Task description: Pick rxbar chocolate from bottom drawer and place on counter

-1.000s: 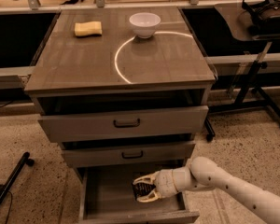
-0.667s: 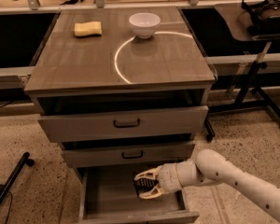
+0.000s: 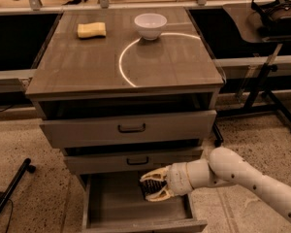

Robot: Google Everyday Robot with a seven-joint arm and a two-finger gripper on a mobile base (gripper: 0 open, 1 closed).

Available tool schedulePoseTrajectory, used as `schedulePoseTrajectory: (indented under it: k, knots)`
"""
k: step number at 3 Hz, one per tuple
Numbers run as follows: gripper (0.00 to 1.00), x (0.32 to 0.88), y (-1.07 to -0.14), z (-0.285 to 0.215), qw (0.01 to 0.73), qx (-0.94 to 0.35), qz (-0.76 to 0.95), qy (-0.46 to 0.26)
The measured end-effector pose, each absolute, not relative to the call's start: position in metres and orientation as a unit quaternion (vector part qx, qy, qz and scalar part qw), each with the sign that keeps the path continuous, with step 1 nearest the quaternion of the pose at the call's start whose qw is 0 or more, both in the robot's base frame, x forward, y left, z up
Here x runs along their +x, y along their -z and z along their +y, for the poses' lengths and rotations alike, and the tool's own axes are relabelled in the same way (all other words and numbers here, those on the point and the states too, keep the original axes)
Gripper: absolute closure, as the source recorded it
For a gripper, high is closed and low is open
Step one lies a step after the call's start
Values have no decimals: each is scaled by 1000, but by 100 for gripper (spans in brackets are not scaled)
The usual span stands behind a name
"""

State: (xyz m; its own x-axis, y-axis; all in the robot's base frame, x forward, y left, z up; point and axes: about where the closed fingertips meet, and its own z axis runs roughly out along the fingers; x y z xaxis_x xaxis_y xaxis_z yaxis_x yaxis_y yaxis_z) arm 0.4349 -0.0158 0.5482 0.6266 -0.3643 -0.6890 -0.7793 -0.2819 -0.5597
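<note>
While gripping the rxbar chocolate (image 3: 149, 190) between the clamped fingers of the gripper (image 3: 145, 189), down at six o'clock inside the open bottom drawer (image 3: 111, 205), looks mid-pick and next needs lifting clear of the drawer front, then carrying toward twelve o'clock onto the counter (image 3: 77, 67).

Gripper (image 3: 146, 189), rxbar chocolate (image 3: 148, 190) in bottom drawer (image 3: 111, 207) (right)

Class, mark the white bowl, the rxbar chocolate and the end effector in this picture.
white bowl (image 3: 151, 26), camera view: its outer wall.
end effector (image 3: 146, 189), camera view: midway between its fingertips, inside the bottom drawer (image 3: 111, 204).
rxbar chocolate (image 3: 151, 188), camera view: its dark wrapper, held in the end effector.
</note>
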Motion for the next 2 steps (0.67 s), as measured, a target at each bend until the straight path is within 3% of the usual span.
schedulePoseTrajectory:
  k: [2]
  knots:
    - [100,468,-676,-49,531,-728,398,-173]
